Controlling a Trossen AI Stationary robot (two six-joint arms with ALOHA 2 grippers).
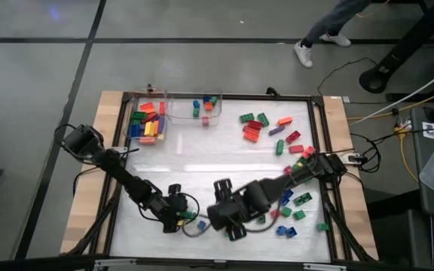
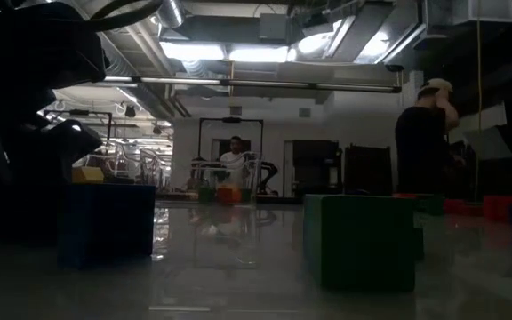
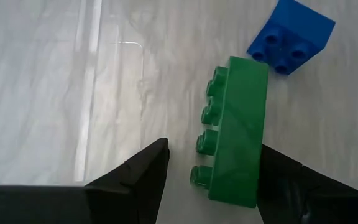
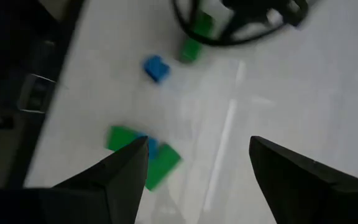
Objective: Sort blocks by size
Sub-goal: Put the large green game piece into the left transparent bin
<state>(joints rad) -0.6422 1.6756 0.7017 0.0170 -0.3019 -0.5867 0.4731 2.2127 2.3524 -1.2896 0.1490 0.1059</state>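
My left gripper (image 3: pixel 213 180) low near table's front edge, fingers apart, straddling long green block (image 3: pixel 235 130) lying on its side; one finger touching it, not clamped. Small blue block (image 3: pixel 291 34) just beyond. My right gripper (image 4: pixel 194 165) beside, partly open, empty, above table (image 1: pixel 202 162). Sorted blocks in trays (image 1: pixel 148 124) at back-left corner.

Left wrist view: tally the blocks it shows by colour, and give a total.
Green long block: 1
Blue square block: 1
Total: 2
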